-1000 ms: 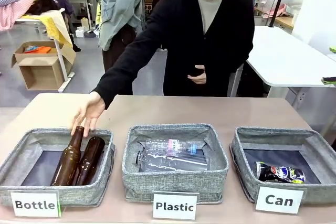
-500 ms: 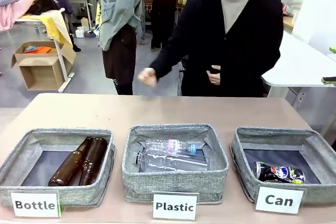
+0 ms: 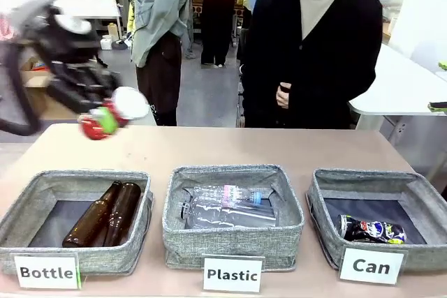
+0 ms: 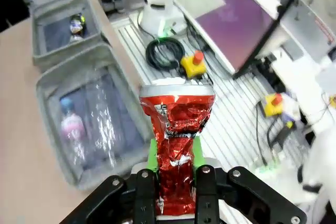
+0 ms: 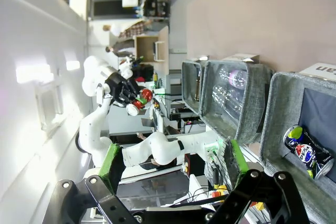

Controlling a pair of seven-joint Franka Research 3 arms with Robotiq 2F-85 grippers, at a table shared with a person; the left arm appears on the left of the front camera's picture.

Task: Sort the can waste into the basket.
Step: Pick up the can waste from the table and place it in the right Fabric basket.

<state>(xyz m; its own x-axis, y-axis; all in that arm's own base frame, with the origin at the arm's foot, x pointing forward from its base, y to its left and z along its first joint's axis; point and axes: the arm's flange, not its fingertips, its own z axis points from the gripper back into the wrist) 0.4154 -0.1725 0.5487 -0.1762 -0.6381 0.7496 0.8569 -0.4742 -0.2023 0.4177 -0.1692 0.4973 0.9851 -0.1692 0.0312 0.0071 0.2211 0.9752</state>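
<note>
L gripper (image 4: 174,182): jaws pinching the red can (image 4: 176,145) by its lower part; green pads flat on both sides, crushed body sticks out past the fingertips, silver rim at far end. Front view: L gripper (image 3: 94,106) is up in the air at pic left, motion-blurred, above the far-left part of the table (image 3: 209,148), red can (image 3: 105,120) in it, well apart from all bins.

R gripper (image 5: 170,169): jaws spread wide, nothing between the pads.

Black can (image 3: 371,229) w/ blue-white markings lies on its side on the dark bottom of the "Can" basket (image 3: 328,246), near its front wall. Same can seen from R wrist (image 5: 307,150) inside the basket (image 5: 281,108).

Middle bin "Plastic" (image 3: 234,246): clear plastic bottles (image 3: 227,207) lying inside. L bin "Bottle" (image 3: 105,259): two brown glass bottles (image 3: 105,214) side by side, touching.

Person (image 3: 314,47) in dark cardigan stands at far side of table, hand held at the chest, off the table.
</note>
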